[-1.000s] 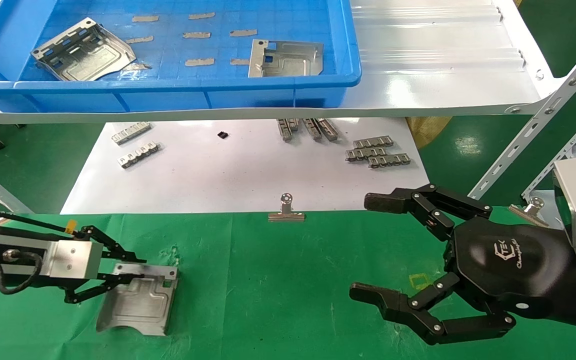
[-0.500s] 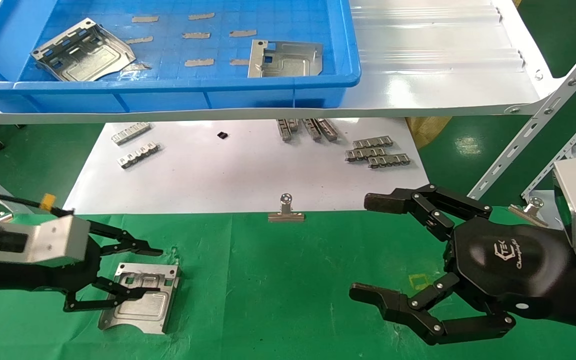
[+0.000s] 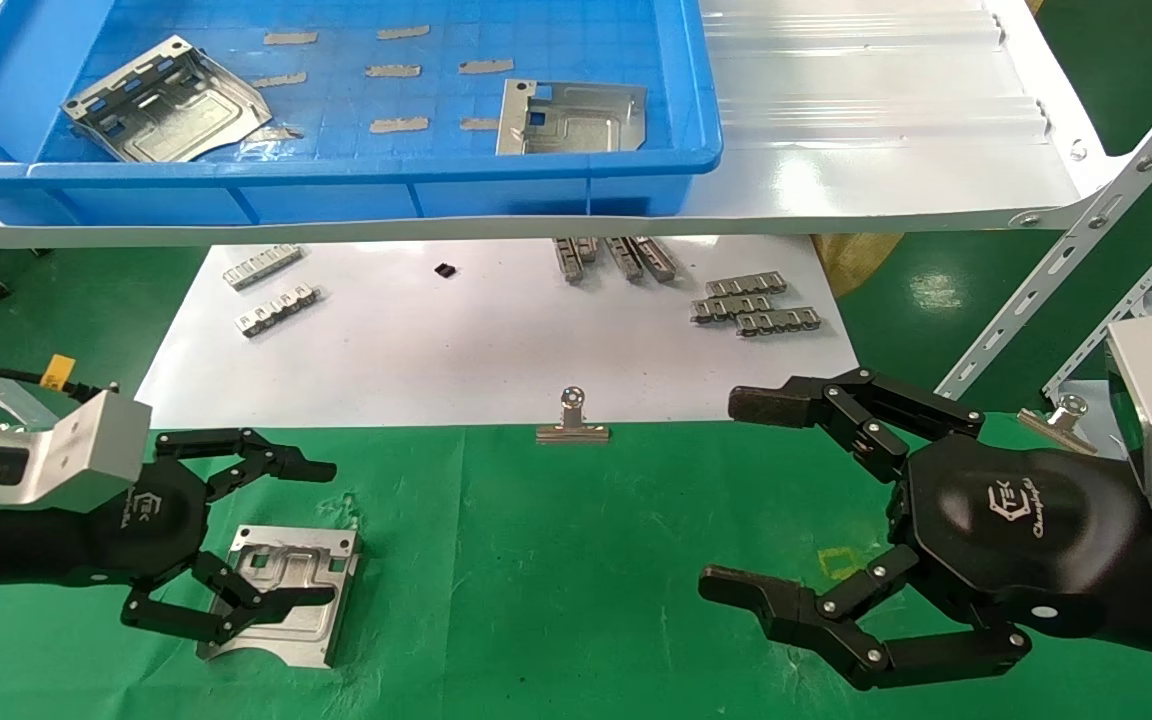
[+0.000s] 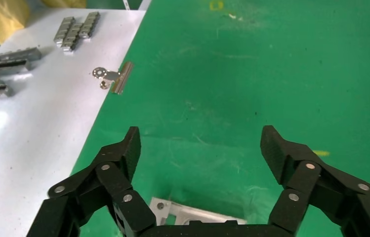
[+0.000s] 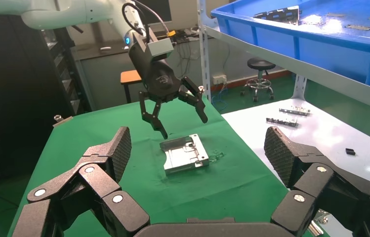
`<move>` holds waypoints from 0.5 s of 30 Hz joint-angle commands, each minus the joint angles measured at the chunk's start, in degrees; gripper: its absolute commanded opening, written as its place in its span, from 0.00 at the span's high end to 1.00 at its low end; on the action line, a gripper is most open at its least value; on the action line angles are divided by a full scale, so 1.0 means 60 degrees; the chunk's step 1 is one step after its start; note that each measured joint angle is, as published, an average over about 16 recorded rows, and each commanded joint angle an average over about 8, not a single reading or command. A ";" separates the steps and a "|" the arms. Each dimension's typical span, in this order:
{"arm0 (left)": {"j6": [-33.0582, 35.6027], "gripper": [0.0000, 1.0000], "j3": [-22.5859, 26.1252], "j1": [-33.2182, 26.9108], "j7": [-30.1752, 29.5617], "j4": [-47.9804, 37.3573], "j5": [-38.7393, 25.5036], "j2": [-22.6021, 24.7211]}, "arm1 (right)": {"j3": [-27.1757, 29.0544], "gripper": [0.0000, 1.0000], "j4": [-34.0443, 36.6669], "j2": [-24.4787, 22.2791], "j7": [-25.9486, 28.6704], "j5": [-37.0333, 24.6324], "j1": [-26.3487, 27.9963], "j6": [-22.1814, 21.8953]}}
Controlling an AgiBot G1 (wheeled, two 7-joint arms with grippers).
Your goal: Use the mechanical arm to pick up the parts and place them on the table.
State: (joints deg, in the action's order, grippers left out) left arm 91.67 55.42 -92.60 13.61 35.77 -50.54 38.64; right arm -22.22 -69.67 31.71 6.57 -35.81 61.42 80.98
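Three parts [image 3: 281, 592]: one tabled

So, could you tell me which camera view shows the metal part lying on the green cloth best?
The right wrist view: the part lies whole and unobstructed, with the open left gripper above it. In the head view, that gripper's lower finger crosses the part. The left wrist view shows only a sliver.

The left gripper [image 3: 266, 545] lets go of the metal plate [image 3: 286, 590], spreads its fingers [image 3: 301, 468] wide and lifts clear; the plate now lies flat on the green table [image 3: 576, 580].
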 commanded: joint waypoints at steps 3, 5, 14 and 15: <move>-0.0053 0.00 -0.0233 0.0179 -0.0136 0.0250 0.0025 -0.0023 | 0.0000 0.00 0.0000 0.0000 0.0000 0.0000 0.0000 -0.0001; -0.0087 0.00 -0.0463 0.0360 -0.0278 0.0470 0.0076 -0.0044 | 0.0000 0.00 0.0000 0.0000 0.0000 0.0000 0.0000 -0.0001; -0.0239 0.00 -0.1485 0.1167 -0.0912 0.1447 0.0306 -0.0138 | 0.0000 0.00 0.0000 0.0000 0.0000 0.0000 0.0000 0.0000; -0.0256 0.00 -0.1596 0.1254 -0.0980 0.1552 0.0331 -0.0148 | 0.0000 0.00 0.0000 0.0000 0.0000 0.0000 0.0000 0.0000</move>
State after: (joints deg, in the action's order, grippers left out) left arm 90.13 45.83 -85.07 7.72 45.09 -48.55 37.75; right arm -22.22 -69.67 31.71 6.57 -35.81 61.42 80.98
